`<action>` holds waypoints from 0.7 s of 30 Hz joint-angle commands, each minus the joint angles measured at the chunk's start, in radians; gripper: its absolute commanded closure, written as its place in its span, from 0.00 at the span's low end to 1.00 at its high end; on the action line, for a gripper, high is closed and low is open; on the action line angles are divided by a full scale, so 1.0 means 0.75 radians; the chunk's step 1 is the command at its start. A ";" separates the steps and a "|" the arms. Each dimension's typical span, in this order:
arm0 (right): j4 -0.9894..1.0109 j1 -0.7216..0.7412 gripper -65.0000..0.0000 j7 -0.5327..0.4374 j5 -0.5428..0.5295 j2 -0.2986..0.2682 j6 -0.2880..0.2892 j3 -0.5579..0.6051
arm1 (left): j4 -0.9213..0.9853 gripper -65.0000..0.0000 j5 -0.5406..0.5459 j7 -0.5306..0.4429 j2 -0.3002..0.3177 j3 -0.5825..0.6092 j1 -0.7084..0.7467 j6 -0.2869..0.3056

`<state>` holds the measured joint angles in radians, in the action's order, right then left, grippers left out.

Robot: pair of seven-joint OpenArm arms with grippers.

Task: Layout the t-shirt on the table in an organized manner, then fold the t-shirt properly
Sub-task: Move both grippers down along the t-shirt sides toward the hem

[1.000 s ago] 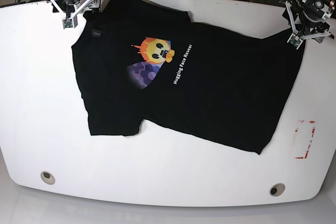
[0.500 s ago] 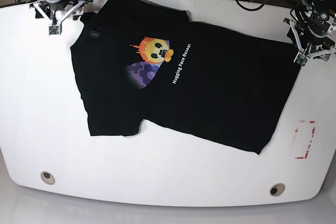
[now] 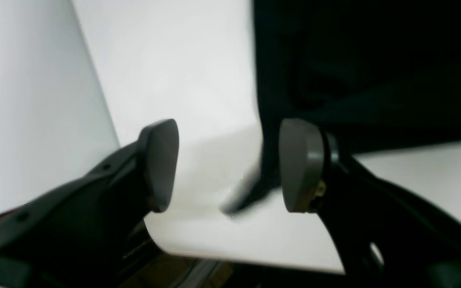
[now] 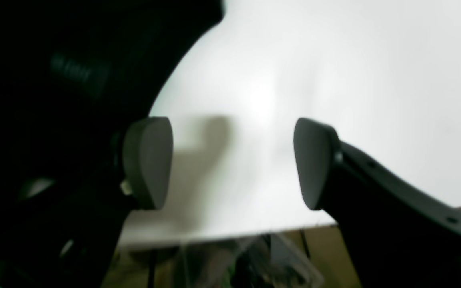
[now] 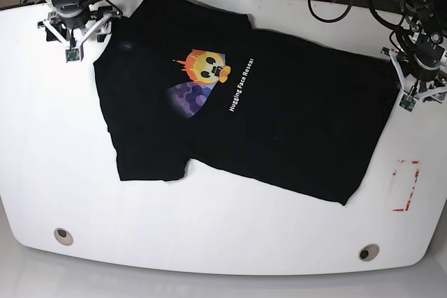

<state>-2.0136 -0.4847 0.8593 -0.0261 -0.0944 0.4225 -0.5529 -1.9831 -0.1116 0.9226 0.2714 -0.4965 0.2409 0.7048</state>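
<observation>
Base view. The t-shirt (image 5: 237, 95) lies spread and skewed across the middle of the table (image 5: 209, 242), chest graphic up, hem end toward the red dashed mark (image 5: 405, 185), collar end toward the far left corner. The right gripper (image 5: 71, 33) hangs just beside the collar end; the left gripper (image 5: 412, 78) hangs just beside the hem corner. Both appear empty. Risk, as a judgement: the shirt sits at an angle, so a fold begun from here would come out crooked; a sleeve near the lower left looks tucked and could stay doubled under. Whether the far sleeve is flat cannot be told. Jaw gaps are too small to read here.

Left wrist view. Left gripper (image 3: 226, 164) jaws stand part open, nothing between the pads (image 3: 160, 164) but bare table (image 3: 182, 80) and a tip of dark cloth. The t-shirt (image 3: 374, 60) edge lies just beside the right-hand pad, a blurred dark tip reaching below it. Risk: closing here would catch only that thin tip, or nothing, and the hem could slip free on lifting. Blur hides whether the pad touches the cloth.

Right wrist view. Right gripper (image 4: 230, 160) jaws wide and empty over the table (image 4: 334, 80). The t-shirt (image 4: 74, 60) fills the left side, beside the left pad (image 4: 148, 160). Risk: pinching several layers at once. Dark cloth and finger merge; the contact cannot be told.
</observation>
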 commanded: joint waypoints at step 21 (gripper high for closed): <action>0.260 0.531 0.31 -0.048 -0.021 -0.027 0.011 -0.002 | -0.008 0.43 0.000 -0.018 0.001 -0.059 -0.302 -0.009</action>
<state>-1.8256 -0.1287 0.8425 -0.0311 -0.0994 0.4290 -0.5518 -1.9793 -0.1192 0.9340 0.2584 -0.5404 0.0696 0.7048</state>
